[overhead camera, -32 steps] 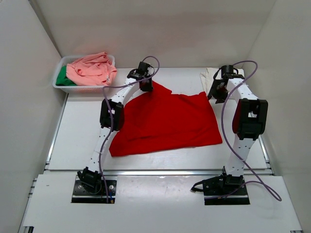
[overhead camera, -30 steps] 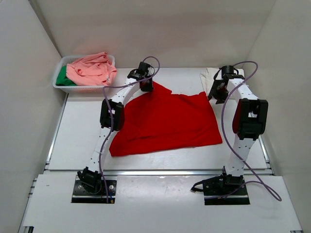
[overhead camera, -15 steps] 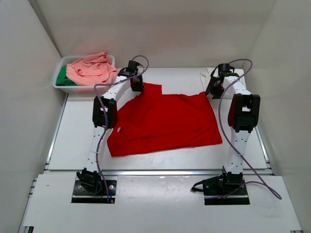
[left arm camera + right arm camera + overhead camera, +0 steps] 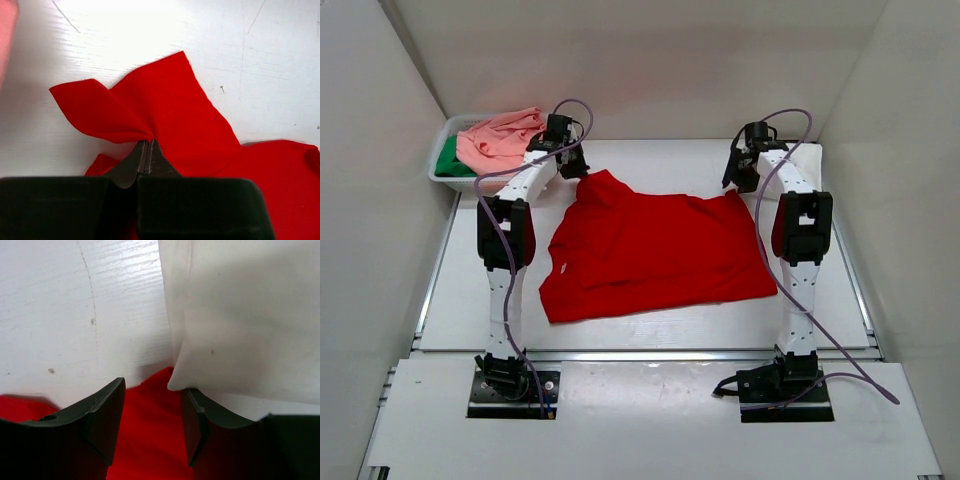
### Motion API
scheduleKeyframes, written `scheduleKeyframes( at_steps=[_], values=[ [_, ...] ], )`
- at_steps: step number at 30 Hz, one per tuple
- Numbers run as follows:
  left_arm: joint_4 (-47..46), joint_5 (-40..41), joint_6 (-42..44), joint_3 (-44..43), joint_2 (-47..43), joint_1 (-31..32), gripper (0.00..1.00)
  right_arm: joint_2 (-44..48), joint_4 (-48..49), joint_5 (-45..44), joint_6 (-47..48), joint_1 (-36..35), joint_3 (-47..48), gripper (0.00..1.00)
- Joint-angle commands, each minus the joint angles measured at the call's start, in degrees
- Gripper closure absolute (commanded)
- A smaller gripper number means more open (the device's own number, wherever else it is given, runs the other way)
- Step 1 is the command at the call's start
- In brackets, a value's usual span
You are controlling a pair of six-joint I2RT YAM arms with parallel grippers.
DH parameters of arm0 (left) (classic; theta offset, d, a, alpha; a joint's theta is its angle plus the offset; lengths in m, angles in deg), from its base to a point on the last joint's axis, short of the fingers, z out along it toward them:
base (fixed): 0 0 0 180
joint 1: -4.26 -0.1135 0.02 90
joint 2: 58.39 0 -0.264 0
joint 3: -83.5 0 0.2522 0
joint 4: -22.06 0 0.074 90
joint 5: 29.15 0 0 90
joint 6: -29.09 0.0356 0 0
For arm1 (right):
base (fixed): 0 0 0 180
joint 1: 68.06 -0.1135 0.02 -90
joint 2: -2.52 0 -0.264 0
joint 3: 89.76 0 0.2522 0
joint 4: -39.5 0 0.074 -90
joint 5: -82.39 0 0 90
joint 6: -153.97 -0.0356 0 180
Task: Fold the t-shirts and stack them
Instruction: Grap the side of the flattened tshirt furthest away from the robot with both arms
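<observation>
Top view: bright red cloth t-shirt (image 4: 655,255) spread mid-table (image 4: 470,290). Left hand (image 4: 575,170) at its far-left corner, right hand (image 4: 732,180) at far-right corner.

Left wrist: left hand clamped tight on red fold.

Right wrist: right hand half-wide over red edge, gripping nothing. Cream-white cloth t-shirt (image 4: 240,315) just beside one finger.

Procedure: close right hand on red only, exclude cream cloth, then raise both corners level.

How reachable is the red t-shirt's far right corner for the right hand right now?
Probably yes: the right hand is open just above the red t-shirt, with cloth showing between its fingers. The cream-white t-shirt edge lies beside one finger and might get pinched too.
</observation>
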Motion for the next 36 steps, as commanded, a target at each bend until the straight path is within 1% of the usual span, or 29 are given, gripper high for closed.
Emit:
scheduleKeyframes(
  at_steps=[1, 4, 6, 7, 10, 13, 15, 17, 19, 21, 24, 25, 26, 27, 28, 29, 36],
  values=[
    [-0.75, 0.06, 1.06, 0.48, -3.63, -0.17, 1.0, -2.85, -1.76, -1.83, 0.92, -0.21, 4.23, 0.55],
    [-0.34, -0.32, 1.28, 0.44, -4.1, -0.55, 1.0, -3.54, -2.75, -3.02, 1.38, -1.16, 4.92, 0.55],
    [-1.07, -1.55, 1.12, 1.5, -4.77, -1.06, 1.0, -3.49, -2.95, -4.98, 1.31, -1.26, 4.5, 0.58],
    [-1.49, -1.91, 1.0, 1.77, -5.07, -1.42, 1.0, -3.58, -3.56, -5.15, 1.24, -1.4, 4.55, 0.61],
    [-1.77, -2.47, 0.75, 2.6, -5.8, -1.43, 1.0, -3.63, -4.58, -6.51, 0.98, -1.6, 4.76, 0.74],
    [-1.49, -2.2, 0.77, 2.63, -5.89, -1.35, 1.0, -2.9, -5.62, -8.4, 1.29, -1.87, 4.67, 0.9],
    [-1.66, -2.32, 0.66, 2.63, -5.86, -1.35, 1.0, -2.32, -6.35, -8.93, 1.15, -2.33, 4.44, 0.95],
    [-1.54, -3.05, 0.77, 2.34, -5.84, -1.46, 1.0, -1.35, -6.04, -9.37, 1.61, -2.33, 4.04, 0.93],
    [-1.15, -3.19, 0.53, 1.79, -5.97, -1.29, 1.0, -0.29, -5.77, -9.35, 1.73, -2.77, 2.99, 0.84],
    [-0.82, -3.0, 0.85, 1.8, -6.38, -1.38, 1.0, 1.05, -5.04, -9.5, 1.91, -2.82, 2.0, 0.79],
    [-0.69, -3.5, 0.94, 1.85, -7.04, -1.49, 1.0, 2.23, -5.41, -9.79, 1.73, -3.06, 0.34, 0.75],
    [-0.65, -3.63, 1.22, 2.07, -7.04, -1.49, 1.0, 2.58, -5.23, -9.96, 1.58, -3.3, -0.01, 0.76],
    [-0.58, -3.64, 0.92, 2.18, -7.37, -1.47, 1.0, 3.09, -5.1, -9.82, 1.21, -3.06, -0.32, 0.8],
    [-0.75, -3.66, 0.96, 2.35, -7.78, -1.43, 1.0, 3.2, -5.18, -9.61, 1.43, -3.23, -0.49, 0.9],
    [-0.67, -3.71, 0.95, 2.47, -7.91, -1.53, 1.0, 3.19, -5.5, -9.85, 1.19, -3.53, -0.61, 0.98],
    [-0.62, -3.62, 1.1, 2.43, -8.17, -1.65, 1.0, 3.32, -5.78, -10.0, 0.77, -3.41, -0.59, 1.0],
    [0.64, -4.09, 1.17, 2.72, -9.19, -1.6, 1.0, 5.54, -5.3, -10.88, 1.38, -3.99, -2.3, 1.0]
  ],
)
